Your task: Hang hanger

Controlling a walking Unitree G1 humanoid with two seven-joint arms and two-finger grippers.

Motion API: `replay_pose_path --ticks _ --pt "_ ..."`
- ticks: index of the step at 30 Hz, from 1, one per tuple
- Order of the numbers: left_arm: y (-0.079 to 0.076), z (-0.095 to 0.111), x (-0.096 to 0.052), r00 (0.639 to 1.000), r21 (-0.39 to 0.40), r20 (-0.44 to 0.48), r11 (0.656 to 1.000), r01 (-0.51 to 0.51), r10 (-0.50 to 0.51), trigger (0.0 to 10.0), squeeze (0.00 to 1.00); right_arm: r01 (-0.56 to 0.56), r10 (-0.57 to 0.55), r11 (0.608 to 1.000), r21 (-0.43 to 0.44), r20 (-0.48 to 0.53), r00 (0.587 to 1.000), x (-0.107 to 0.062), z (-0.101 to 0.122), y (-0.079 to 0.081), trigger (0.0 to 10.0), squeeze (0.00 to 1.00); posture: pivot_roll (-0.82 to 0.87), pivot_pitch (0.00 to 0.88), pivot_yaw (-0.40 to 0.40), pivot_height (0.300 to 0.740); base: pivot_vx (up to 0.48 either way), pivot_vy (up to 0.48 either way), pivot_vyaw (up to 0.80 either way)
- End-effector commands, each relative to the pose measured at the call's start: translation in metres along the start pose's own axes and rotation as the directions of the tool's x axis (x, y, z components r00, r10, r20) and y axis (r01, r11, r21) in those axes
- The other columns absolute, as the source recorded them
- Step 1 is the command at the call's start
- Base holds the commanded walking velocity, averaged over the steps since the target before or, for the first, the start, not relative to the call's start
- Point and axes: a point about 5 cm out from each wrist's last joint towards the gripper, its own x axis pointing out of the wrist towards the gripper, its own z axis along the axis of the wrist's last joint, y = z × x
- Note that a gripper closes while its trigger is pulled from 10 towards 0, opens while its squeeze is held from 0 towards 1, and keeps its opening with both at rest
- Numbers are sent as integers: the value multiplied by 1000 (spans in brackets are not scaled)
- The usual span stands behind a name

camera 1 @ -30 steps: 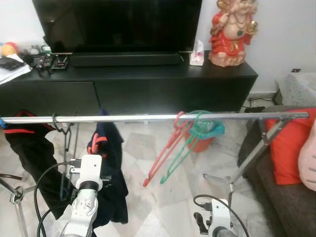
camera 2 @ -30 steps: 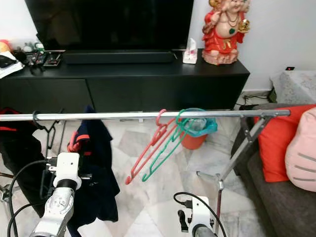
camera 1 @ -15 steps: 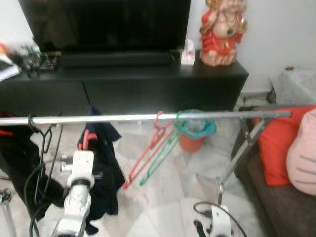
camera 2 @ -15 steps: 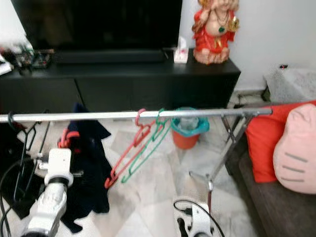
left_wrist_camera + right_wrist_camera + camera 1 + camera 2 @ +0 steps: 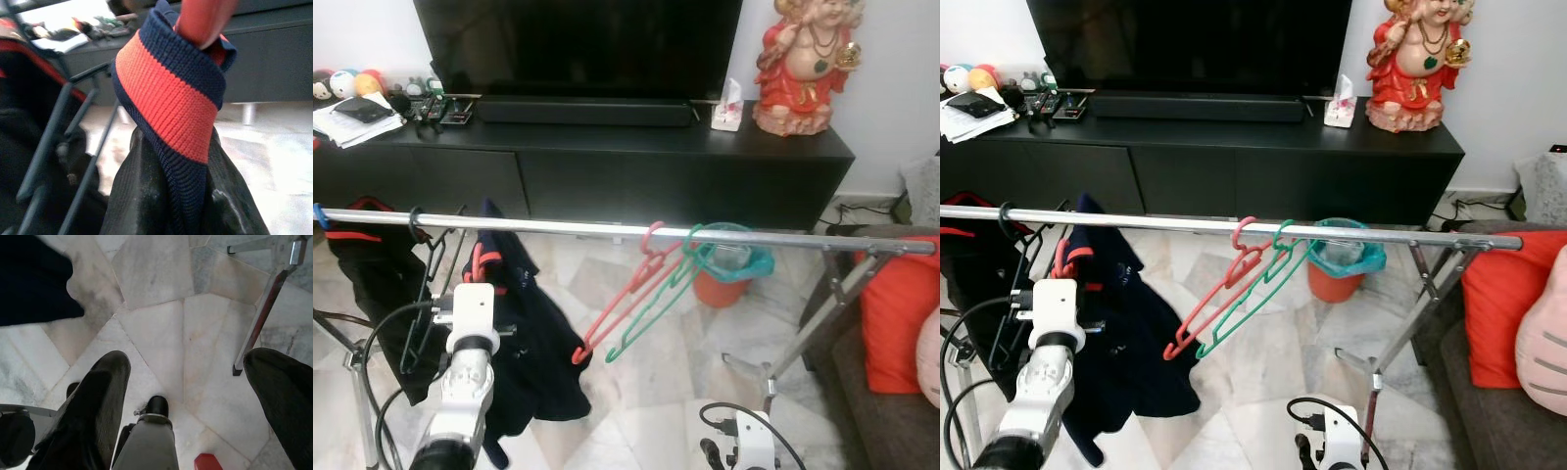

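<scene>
Dangling red hanger, hooked on rail.

A black television stands on a long black cabinet against the white wall. A black soundbar lies just in front of the television base. A red and gold figurine stands at the cabinet's right end, with a tissue box just beside it. Papers and small cluttered items occupy the left end of the cabinet top. An orange bin lined with a teal bag stands on the marble floor near the cabinet. An orange cushion rests on a dark sofa at the right. A pink cushion lies beside it.
</scene>
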Motion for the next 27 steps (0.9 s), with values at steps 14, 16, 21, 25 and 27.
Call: replay_pose_path --ticks 14,16,21,25,27 --pt "-25 14 25 970 23 -38 970 240 -239 10000 0 -1 1 1000 9 -1 1000 -1 -3 1 10000 0 -46 0 -7 740 0 0 0" --pt "-27 17 28 970 22 -36 970 241 -241 10000 0 -5 5 1000 8 3 1000 0 -1 5 10000 0 -46 0 -7 740 0 0 0" --pt "-33 24 36 971 18 -49 971 237 -236 10000 0 -17 17 1000 5 5 1000 1 -1 19 10000 0 -48 0 -10 740 0 0 0" --pt "-36 32 42 975 2 -50 977 215 -215 10000 0 -22 22 1000 4 3 1000 1 -3 22 10000 0 -48 0 -10 740 0 0 0" --pt "-37 34 44 977 -3 -52 978 208 -208 10000 0 -19 19 1000 4 3 1000 1 -1 19 10000 0 -48 0 -10 740 0 0 0"
